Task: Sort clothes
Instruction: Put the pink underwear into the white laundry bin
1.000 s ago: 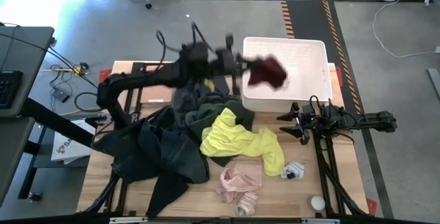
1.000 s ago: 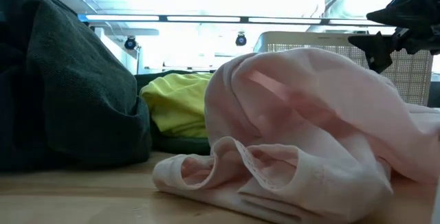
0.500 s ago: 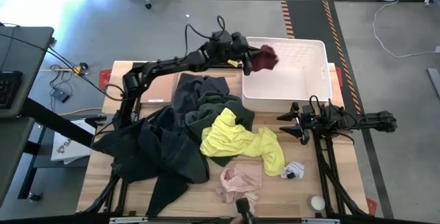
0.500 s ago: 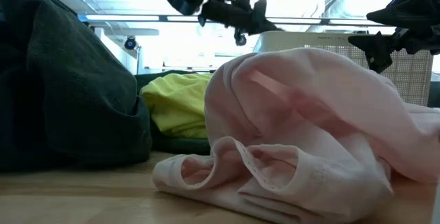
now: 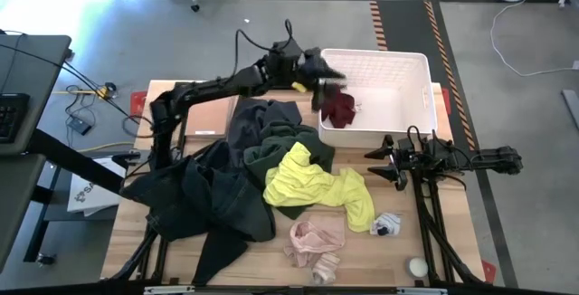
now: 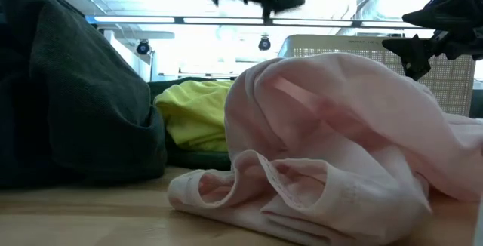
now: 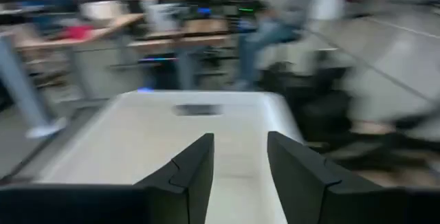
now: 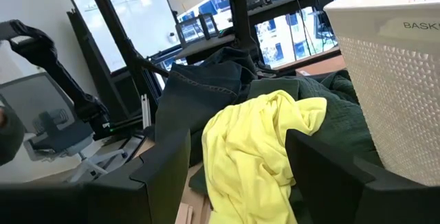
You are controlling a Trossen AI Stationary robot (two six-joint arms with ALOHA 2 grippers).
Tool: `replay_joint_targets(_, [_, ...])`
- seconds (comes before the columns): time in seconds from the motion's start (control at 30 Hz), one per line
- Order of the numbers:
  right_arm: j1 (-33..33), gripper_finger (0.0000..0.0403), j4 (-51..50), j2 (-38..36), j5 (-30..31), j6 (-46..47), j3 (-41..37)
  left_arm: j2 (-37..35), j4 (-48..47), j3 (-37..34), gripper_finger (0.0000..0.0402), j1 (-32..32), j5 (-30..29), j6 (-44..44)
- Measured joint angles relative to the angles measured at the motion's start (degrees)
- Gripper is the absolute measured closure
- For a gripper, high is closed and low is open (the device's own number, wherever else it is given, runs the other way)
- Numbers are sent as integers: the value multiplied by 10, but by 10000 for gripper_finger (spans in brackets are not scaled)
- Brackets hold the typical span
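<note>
My left gripper (image 5: pixel 317 71) hangs open and empty over the left rim of the white lattice basket (image 5: pixel 375 55); the left wrist view shows the gap between its fingers (image 7: pixel 240 162) with nothing in it. A maroon garment (image 5: pixel 339 107) lies inside the basket, just below it. My right gripper (image 5: pixel 380 164) waits open and empty at the table's right, beside the basket's near wall. Dark garments (image 5: pixel 217 195) lie heaped at the table's left and middle. The neon yellow one (image 5: pixel 317 182) rests on them. The pale pink one (image 5: pixel 317 241) and white socks (image 5: pixel 387 224) lie near the front edge.
A flat tan board (image 5: pixel 213 118) lies at the far left under the heap's edge. A small white ball (image 5: pixel 416 266) sits at the front right. The basket's wall (image 8: pixel 399 93) stands close beside my right gripper. The pink garment (image 6: pixel 339 140) fills the low view.
My left gripper came down with the maroon garment over the basket's left part and let it go. The garment no longer hangs at the gripper; it has dropped and lies inside the basket. The gripper has stayed over the rim.
</note>
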Motion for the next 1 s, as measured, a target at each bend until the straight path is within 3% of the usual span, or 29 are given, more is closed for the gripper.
replay_joint_targets(0.2, [0, 165, 0, 0, 0, 0, 0, -77, -164, -4, 297, -107, 9, 90])
replay_joint_targets(0.4, [0, 165, 0, 0, 0, 0, 0, -142, -140, -106, 316, -186, 6, 78])
replay_joint_targets(0.53, [0, 165, 0, 0, 0, 0, 0, -186, -28, -233, 326, -232, -48, 16])
replay_joint_targets(0.73, [0, 165, 0, 0, 0, 0, 0, -211, 329, -441, 339, -312, -178, -76])
replay_joint_targets(0.8, [0, 165, 0, 0, 0, 0, 0, -208, 399, -487, 341, -330, -215, -98])
replay_joint_targets(1.0, [0, 165, 0, 0, 0, 0, 0, -205, 438, -557, 342, -356, -286, -155])
